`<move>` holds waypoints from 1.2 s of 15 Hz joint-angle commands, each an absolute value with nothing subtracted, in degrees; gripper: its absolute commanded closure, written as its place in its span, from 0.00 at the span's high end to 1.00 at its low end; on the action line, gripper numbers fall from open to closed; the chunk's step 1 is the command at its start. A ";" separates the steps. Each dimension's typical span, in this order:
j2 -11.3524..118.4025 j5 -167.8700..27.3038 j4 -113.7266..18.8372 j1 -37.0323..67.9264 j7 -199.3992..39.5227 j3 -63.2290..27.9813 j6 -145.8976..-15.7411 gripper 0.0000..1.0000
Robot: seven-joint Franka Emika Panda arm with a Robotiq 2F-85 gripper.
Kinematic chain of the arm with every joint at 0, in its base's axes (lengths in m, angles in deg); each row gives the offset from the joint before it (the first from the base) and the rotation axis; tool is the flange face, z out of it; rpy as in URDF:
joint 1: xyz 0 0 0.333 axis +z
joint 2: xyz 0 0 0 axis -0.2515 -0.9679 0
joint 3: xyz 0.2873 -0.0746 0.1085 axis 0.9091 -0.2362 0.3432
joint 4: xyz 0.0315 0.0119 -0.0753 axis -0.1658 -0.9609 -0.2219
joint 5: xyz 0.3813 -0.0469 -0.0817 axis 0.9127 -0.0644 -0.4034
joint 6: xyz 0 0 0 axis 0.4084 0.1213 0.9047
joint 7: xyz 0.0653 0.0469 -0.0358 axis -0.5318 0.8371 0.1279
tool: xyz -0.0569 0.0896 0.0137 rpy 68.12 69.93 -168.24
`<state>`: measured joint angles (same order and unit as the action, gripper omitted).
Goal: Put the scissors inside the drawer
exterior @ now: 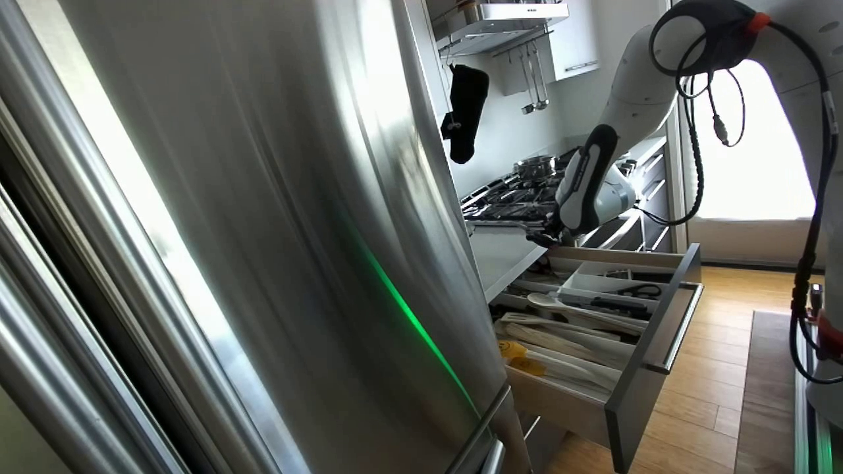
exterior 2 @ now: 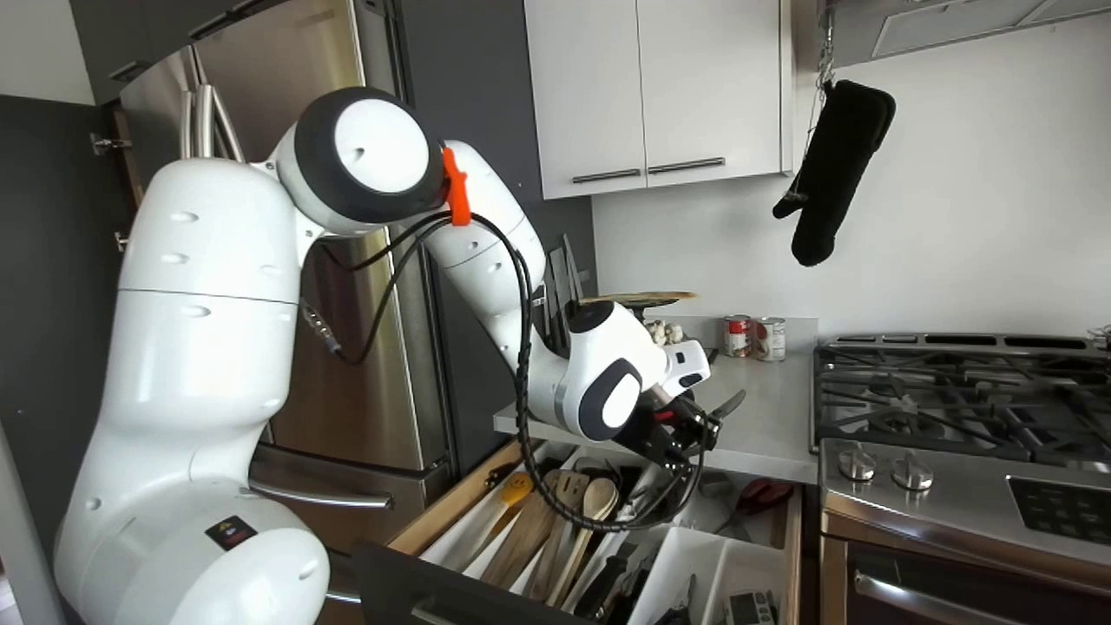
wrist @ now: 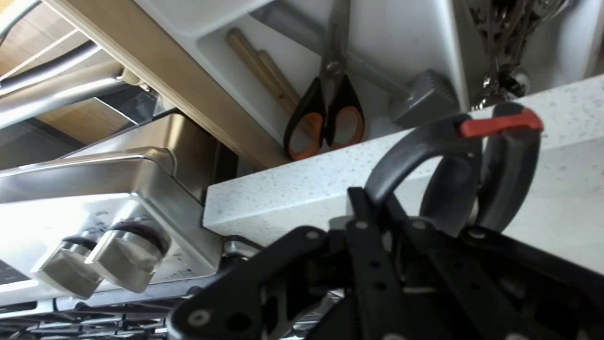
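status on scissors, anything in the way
Gripper closed on scissors. Drawer open, scissors not yet in. Another pair inside. Counter edge possibly in the way.

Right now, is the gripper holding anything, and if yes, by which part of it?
Yes, the gripper holds the scissors by one black handle, pinched at its curved end, as the wrist view shows.

Robot arm (exterior 2: 208, 373), white and rounded, with oval dimples (exterior 2: 195, 311); on it, an orange band (exterior 2: 456, 187); beside the band, a black collar (exterior 2: 317, 169) round a white disc (exterior 2: 383, 145); below the band, black cables (exterior 2: 524, 347) and a small dark label (exterior 2: 231, 532); well apart from the band, a black pincer (wrist: 376, 200) with round screw heads (wrist: 199, 317).
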<state>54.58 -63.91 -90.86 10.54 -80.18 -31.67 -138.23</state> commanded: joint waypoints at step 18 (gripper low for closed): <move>61.14 -34.41 -113.09 30.78 -106.57 -43.50 -151.58 0.09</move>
